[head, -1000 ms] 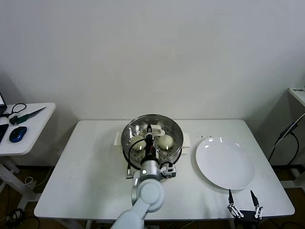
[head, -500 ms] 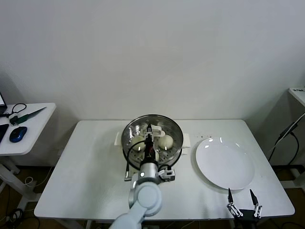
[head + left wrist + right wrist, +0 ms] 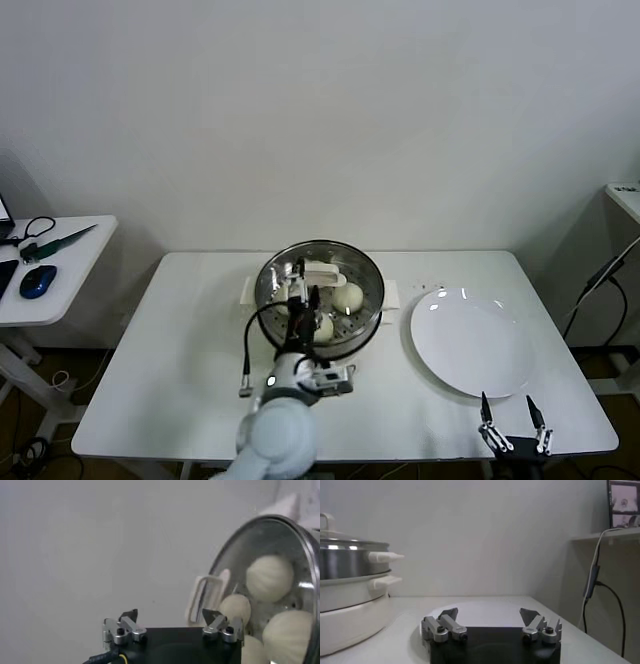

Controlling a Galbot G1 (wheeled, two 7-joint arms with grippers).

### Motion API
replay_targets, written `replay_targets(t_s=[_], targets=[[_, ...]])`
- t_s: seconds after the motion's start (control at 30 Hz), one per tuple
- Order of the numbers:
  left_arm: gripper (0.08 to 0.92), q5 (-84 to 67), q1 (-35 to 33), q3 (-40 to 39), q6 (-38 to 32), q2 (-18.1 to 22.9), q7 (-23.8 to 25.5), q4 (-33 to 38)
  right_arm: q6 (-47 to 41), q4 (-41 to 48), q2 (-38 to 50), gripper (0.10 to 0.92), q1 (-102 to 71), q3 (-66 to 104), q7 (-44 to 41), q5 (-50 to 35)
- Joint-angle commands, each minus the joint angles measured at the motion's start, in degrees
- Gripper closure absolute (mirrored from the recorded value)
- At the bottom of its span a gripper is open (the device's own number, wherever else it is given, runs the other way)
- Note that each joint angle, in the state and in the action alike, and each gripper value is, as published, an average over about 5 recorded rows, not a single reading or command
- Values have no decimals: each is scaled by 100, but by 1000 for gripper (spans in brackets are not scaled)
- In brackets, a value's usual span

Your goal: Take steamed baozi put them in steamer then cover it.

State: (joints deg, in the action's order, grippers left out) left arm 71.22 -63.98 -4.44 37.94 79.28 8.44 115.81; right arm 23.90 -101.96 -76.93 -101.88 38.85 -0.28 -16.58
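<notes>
The steamer (image 3: 320,290), a shiny steel pot on a cream base, stands at the table's middle back. The clear glass cover (image 3: 355,268) lies on it, its cream handle (image 3: 322,270) at the centre. Several baozi (image 3: 348,296) show through the glass. My left gripper (image 3: 300,285) is open and empty, just above the cover's near left part, apart from the handle. The left wrist view shows the open left gripper (image 3: 170,616), the handle (image 3: 207,597) and baozi (image 3: 270,577) under the glass. My right gripper (image 3: 510,407) is open and empty at the table's front right; it also shows in the right wrist view (image 3: 490,615).
A flat white plate (image 3: 470,342) lies right of the steamer, bare. A small side table (image 3: 60,260) at the far left holds a mouse and scissors. The right wrist view shows the covered steamer (image 3: 350,565) off to one side.
My left gripper has moved off the cover's handle, to the left and back toward me, open. The cover stays on the steamer. The right arm has not moved.
</notes>
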Motion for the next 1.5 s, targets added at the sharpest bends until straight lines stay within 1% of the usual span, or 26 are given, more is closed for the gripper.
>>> replay_targets(t_s=[0.03,0.13,0.27,0.37,0.43,0.63,0.77,0.97,1.5], targets=[[186,-5038,-1340,2256,-1454,-242,-1962,1174,-112,-239,233,203,-28,-35,-372,-197],[178,-6210,-1897,3080,-2415,-153,-2094,1104,-41,-207,245,203,48,-42,-549,-184],[177,-7174,-2590,3619,-3467,-192,-2079,782,-29,-116,271,203,156,-68,-639,-164],[177,-7396,-2991,3719,-4148,-250,-2045,388,-17,-49,306,203,204,-113,-674,-187],[177,-7469,-3135,3685,-4442,-242,-2046,76,-6,-1,307,203,240,-139,-677,-194],[177,-7480,-3228,3451,-5237,-122,-1943,-789,67,99,296,203,301,-171,-685,-210],[177,-7358,-3176,3373,-5422,-51,-1930,-1065,113,144,316,203,291,-176,-694,-275],[177,-7284,-3166,3331,-5477,-12,-1927,-1200,155,198,321,203,278,-211,-705,-324],[177,-7265,-3166,3344,-5471,9,-1944,-1129,182,207,268,203,295,-260,-687,-329]])
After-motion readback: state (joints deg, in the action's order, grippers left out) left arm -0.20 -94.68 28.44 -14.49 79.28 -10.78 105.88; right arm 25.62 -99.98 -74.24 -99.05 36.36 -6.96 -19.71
